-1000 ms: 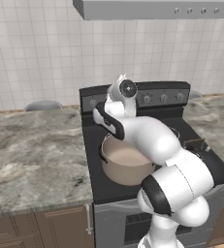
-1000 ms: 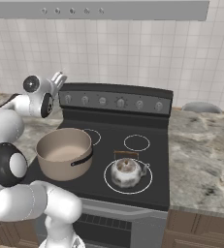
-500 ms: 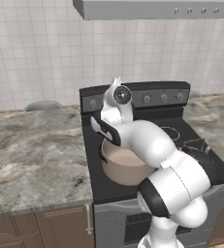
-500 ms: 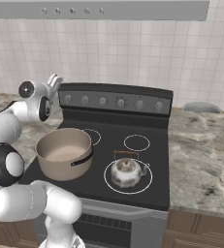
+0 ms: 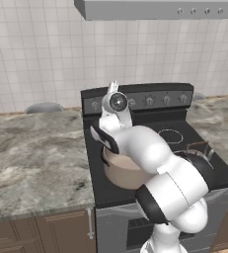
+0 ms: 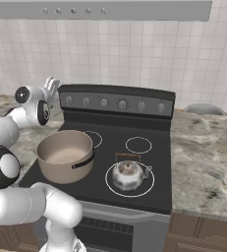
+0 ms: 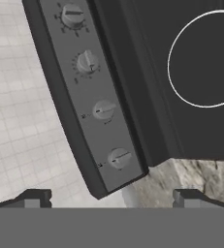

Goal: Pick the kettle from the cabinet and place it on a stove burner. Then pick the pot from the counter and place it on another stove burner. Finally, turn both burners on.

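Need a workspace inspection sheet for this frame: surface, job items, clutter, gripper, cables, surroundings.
Surface: black glass stove, marble counter on both sides.
Job's things: pot on front left burner; kettle upright on front right burner.
Clutter: grey domed object on the counter by the wall.
Gripper: gripper open, empty, at the left end of the knob panel, touching no knob.
Cables: nothing seen.
Surroundings: tiled wall, range hood, wooden drawers.
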